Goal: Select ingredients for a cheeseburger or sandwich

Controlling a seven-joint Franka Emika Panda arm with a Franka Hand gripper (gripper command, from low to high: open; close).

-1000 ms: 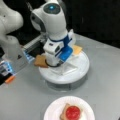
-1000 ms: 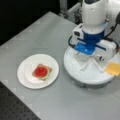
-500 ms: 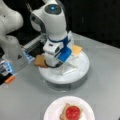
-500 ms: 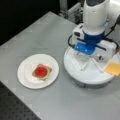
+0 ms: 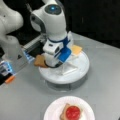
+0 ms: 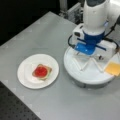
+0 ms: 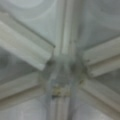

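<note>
The white plate near the table's left edge carries 1 bread slice topped with 1 tomato disc, staged for stacking. The gripper hangs over the divided tray; its jaw state cannot be determined.

No legible text, label, brand mark, number or sign appears in any of the three views; none can be read on the arm, the round divided tray, the plate or the table.
</note>
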